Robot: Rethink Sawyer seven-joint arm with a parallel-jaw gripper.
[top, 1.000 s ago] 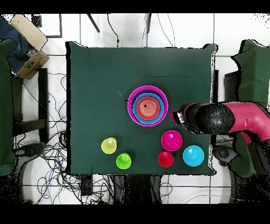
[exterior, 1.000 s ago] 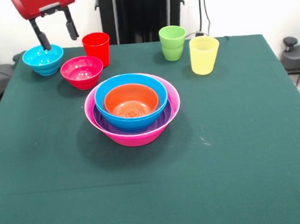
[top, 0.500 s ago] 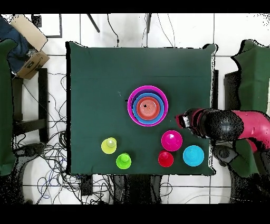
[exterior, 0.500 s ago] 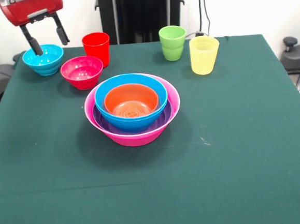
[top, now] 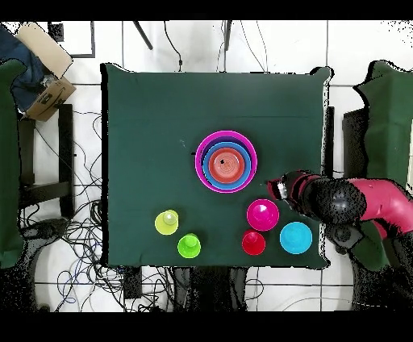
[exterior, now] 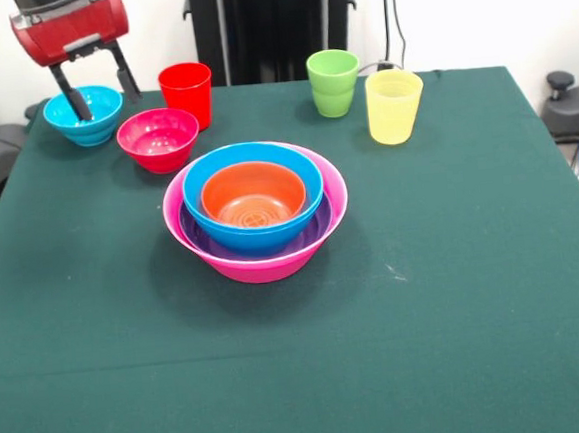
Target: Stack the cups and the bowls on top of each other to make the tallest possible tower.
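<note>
Four bowls nested in the tower [exterior: 255, 211] so far. Gripper [exterior: 98, 89], wide open and empty, lowered a little near the magenta bowl [exterior: 158, 139], probably next

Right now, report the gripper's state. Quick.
Gripper: open, jaws spread, holding nothing, up above bare table near the magenta bowl.

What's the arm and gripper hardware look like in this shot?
Glossy red housing with a black top section on the arm. Below it, the gripper has two thin black straight fingers on a grey mount. Overhead, the arm shows as a rounded red and black body. No cables or markings visible on the arm.
</note>
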